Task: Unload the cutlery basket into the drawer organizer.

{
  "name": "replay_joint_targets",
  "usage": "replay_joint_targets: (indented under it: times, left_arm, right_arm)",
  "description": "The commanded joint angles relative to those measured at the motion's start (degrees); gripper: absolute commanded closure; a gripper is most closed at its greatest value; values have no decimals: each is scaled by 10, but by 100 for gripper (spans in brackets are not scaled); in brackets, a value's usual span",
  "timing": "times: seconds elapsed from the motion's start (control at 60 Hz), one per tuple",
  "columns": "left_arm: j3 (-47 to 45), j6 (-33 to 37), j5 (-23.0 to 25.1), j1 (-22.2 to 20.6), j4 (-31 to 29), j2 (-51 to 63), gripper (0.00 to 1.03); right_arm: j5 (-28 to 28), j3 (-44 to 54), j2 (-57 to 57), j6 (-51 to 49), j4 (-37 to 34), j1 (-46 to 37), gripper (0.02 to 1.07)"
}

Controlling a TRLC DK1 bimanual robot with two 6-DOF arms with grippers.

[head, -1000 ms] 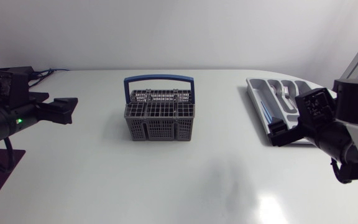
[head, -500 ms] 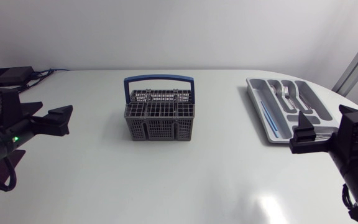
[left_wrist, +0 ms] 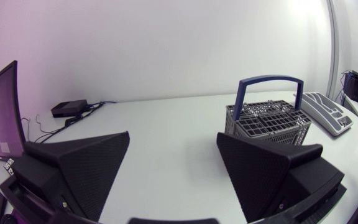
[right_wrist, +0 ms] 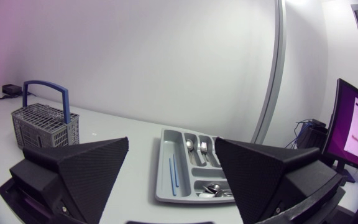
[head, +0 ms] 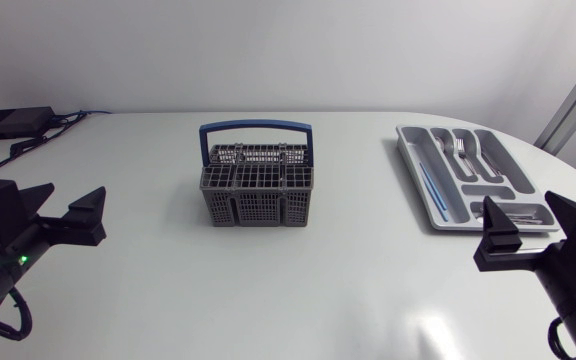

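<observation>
While both arms sit low at the near corners of the white table [head: 298, 290], the left end effector [left_wrist: 173, 137] is spread wide, its two black wedge fingers well apart over bare tabletop and touching no object. Likewise the right end effector [right_wrist: 171, 142] gapes open, gripping nothing.

The grey plastic mesh cutlery basket [head: 257, 192] stands upright around the middle of the table, toward the far side, its blue arched handle [head: 256, 128] raised over a gridded top. Whether any cutlery lies inside cannot be told. From the left wrist view the basket is ahead of the left end effector, off toward its right finger and well apart from it.

The pale grey moulded drawer organizer [head: 413, 168] lies flat at the table's right side, well apart from the basket and near the right end effector, ahead of it. Its long compartment nearest the basket holds thin blue sticks [head: 434, 195]. Silver forks [head: 460, 150] lie in a neighbouring lengthwise compartment. More silver cutlery [head: 516, 213] lies in the crosswise compartment at the end nearest the right arm; the pieces there are too small to name.

A small black box [head: 13, 122] with cables sits at the table's far left corner.
</observation>
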State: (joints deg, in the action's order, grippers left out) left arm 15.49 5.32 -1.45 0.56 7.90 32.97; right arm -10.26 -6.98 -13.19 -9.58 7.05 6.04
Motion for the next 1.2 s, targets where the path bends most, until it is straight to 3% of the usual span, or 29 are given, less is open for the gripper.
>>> replay_joint_targets:
  times: [0.0, 0.367, 1.183]
  left_arm:
    - [-27, -13, -8, -5, 11, -26, 5]
    - [-72, -23, -5, -4, -9, -122, 5]
    - [-155, -53, 15, -6, -79, -330, 8]
  right_arm:
    - [16, 23, 26, 33, -14, -13, 7]
    - [103, 70, 132, 96, -70, -60, 7]
    - [103, 70, 132, 96, -70, -60, 7]
